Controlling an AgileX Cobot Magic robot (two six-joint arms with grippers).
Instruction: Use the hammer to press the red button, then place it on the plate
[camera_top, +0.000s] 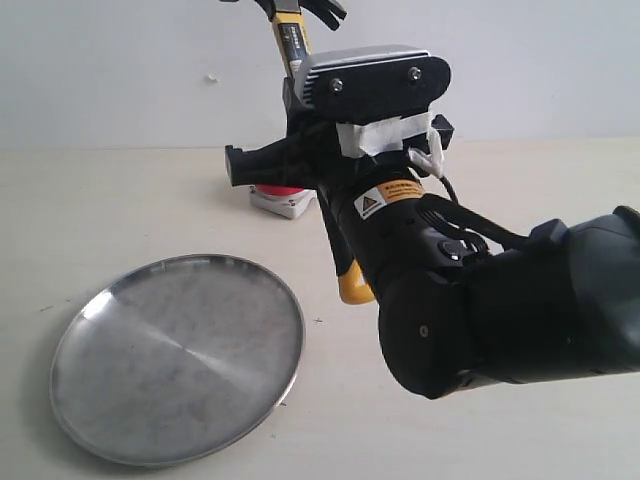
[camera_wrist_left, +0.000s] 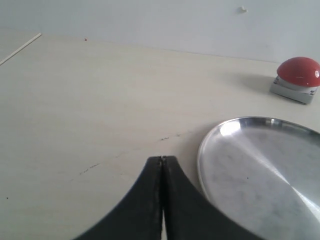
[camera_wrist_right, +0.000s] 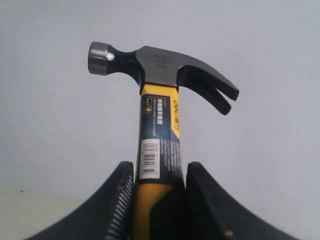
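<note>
The hammer (camera_wrist_right: 159, 67) stands upright in my right gripper (camera_wrist_right: 160, 169), whose fingers are shut on the black-and-yellow handle just below the barcode label. In the exterior view the hammer's head (camera_top: 300, 10) sticks out at the top edge and its yellow end (camera_top: 355, 285) hangs below the wrist. The red button (camera_top: 281, 197) is mostly hidden behind that gripper; the left wrist view shows the button (camera_wrist_left: 299, 72) in full on its grey base. The silver plate (camera_top: 180, 360) lies bare at the front left. My left gripper (camera_wrist_left: 161, 159) is shut and empty, held up well above the table.
My right arm (camera_top: 500, 310) fills the right foreground of the exterior view. A pale wooden tabletop (camera_top: 100, 210) runs back to a white wall (camera_top: 120, 70).
</note>
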